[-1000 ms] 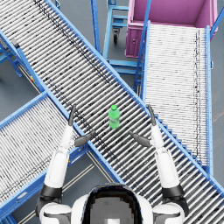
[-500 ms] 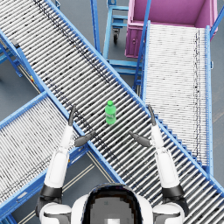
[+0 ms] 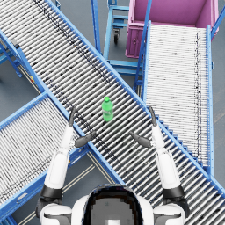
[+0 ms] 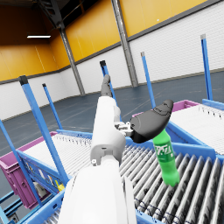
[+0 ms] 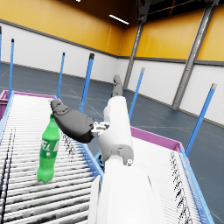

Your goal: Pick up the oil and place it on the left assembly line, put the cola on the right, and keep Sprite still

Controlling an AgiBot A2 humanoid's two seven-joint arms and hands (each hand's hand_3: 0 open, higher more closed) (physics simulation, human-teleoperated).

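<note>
Standing upright on grey rollers [image 3: 66, 57]: green Sprite bottle [image 3: 107, 110].

The Sprite bottle [image 3: 107, 109] is green plastic with a white-lettered label round its middle. It stands upright on the rollers of the conveyor [image 3: 66, 66], just ahead of my left hand [image 3: 83, 140] and my right hand [image 3: 141, 140], between the two and touching neither.

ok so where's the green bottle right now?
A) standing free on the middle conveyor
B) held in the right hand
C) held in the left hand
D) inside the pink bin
A: the green bottle stands upright on the rollers of the middle conveyor, with the left hand and right hand apart from it on either side, holding nothing.
</note>
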